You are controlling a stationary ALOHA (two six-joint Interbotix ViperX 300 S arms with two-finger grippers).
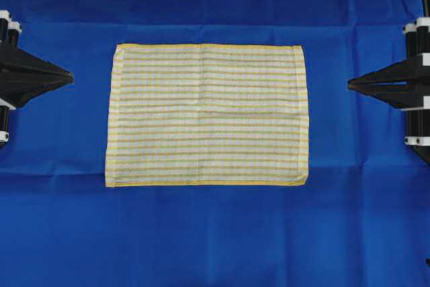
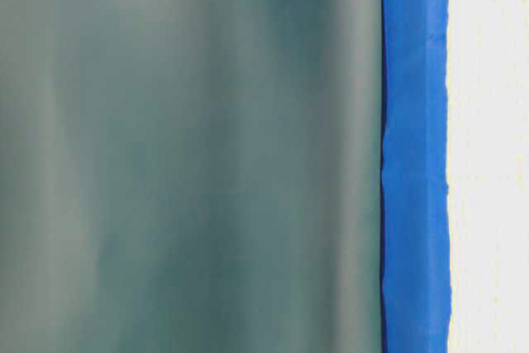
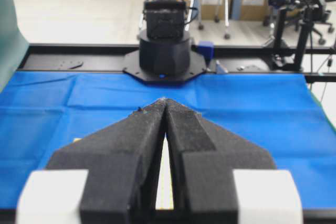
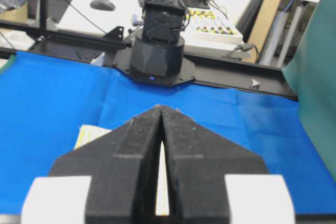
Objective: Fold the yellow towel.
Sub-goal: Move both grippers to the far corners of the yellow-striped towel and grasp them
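The yellow towel [image 1: 207, 115] lies spread flat on the blue cloth [image 1: 215, 233] in the middle of the overhead view, white with fine yellow checks and yellow hems. My left gripper [image 1: 70, 76] points at it from the left edge, shut and holding nothing, well apart from the towel's left hem. My right gripper [image 1: 350, 85] mirrors it on the right, also shut and empty. In the left wrist view the black fingers [image 3: 166, 101] meet at their tips, with the towel [image 3: 164, 182] seen through the slit behind them. In the right wrist view, a towel corner [image 4: 90, 134] peeks out left of the closed jaws [image 4: 160, 107].
Each wrist view shows the opposite arm's black base [image 3: 164, 51] [image 4: 156, 56] at the far table edge. A grey-green curtain [image 2: 190, 155] fills most of the table-level view, with a strip of blue cloth [image 2: 413, 163] beside it. Chairs, stands and desks lie beyond the table.
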